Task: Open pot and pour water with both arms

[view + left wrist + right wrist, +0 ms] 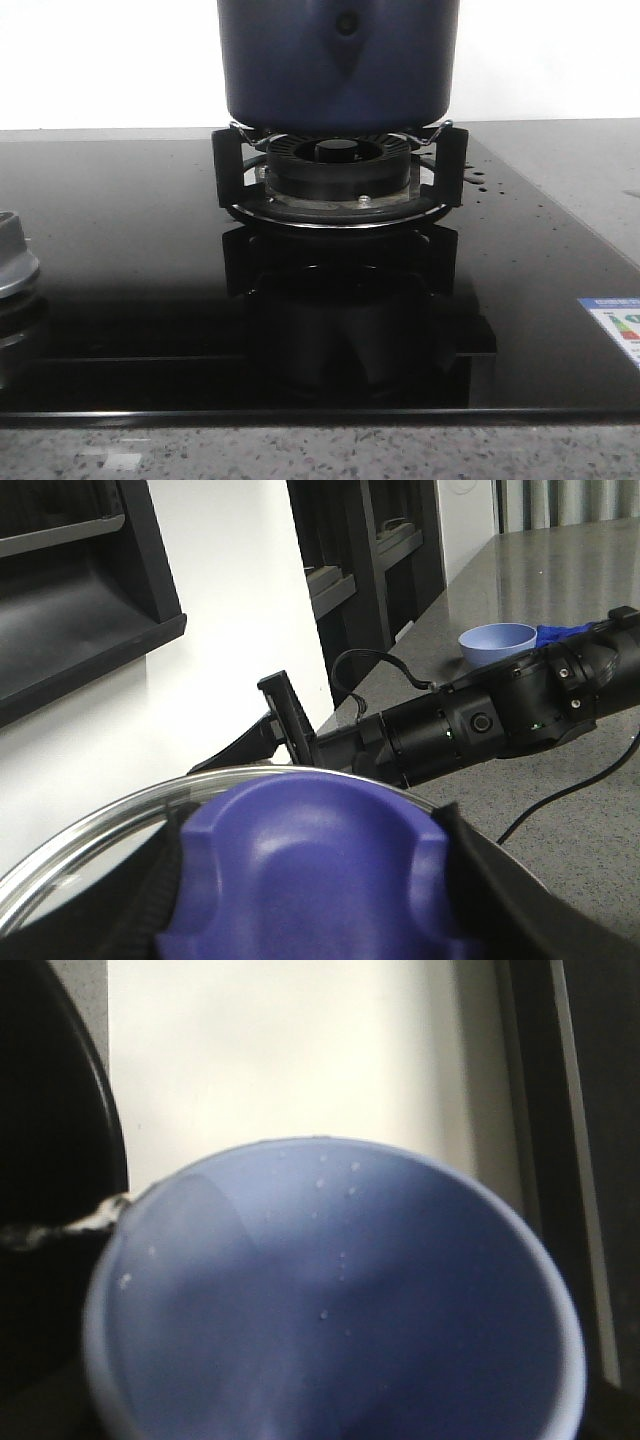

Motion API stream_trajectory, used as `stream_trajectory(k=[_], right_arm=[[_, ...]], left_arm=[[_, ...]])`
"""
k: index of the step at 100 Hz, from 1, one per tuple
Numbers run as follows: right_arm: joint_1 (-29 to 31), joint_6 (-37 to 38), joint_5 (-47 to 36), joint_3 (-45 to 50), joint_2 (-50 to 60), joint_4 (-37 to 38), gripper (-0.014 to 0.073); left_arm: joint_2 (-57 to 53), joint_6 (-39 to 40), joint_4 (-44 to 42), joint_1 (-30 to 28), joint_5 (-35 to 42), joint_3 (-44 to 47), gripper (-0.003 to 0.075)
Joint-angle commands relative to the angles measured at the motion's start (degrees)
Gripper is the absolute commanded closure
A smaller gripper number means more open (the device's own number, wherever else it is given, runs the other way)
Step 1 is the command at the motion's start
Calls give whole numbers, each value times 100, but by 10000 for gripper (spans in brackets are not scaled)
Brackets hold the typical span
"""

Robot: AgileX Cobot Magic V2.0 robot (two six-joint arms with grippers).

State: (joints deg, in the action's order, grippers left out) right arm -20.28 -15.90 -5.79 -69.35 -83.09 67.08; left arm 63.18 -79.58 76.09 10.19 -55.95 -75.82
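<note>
From the front, the pot [338,62] stood on the black burner support [340,180] at the far middle of the glossy black cooktop [120,300], which was set into a speckled grey counter [560,150] against a white wall. In the left wrist view, the left hand was clamped on a glass lid's blue knob [310,875]; dark shelves lined the wall. The right wrist view was filled by a tilted pale blue cup [335,1300] spilling a thin stream; the right hand was holding the cup.
</note>
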Motion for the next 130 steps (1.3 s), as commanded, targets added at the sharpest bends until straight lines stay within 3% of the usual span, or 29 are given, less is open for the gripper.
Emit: stream_trajectory(k=[1, 42, 66, 83, 106, 121, 130], right_arm=[[-1, -40, -331, -234, 209, 506, 449], [18, -40, 405, -773, -148, 1415, 449], [-41, -40, 425, -1148, -230, 2860, 449], [-316, -40, 1032, -1234, -230, 4078, 449], [-530, -65, 1330, -1268, -230, 4062, 449], [-530, 643, 1467, -1258, -230, 3681, 449], [-530, 704, 1721, -1236, -230, 3386, 449]], left_arm=[[-125, 45, 522, 2, 208, -163, 447], [-125, 45, 542, 2, 135, -163, 447], [-125, 45, 542, 2, 129, -163, 447], [-125, 45, 542, 2, 129, -163, 447], [-125, 45, 542, 2, 140, -163, 447], [-125, 45, 542, 2, 140, -163, 447], [-125, 45, 542, 2, 140, -163, 447]])
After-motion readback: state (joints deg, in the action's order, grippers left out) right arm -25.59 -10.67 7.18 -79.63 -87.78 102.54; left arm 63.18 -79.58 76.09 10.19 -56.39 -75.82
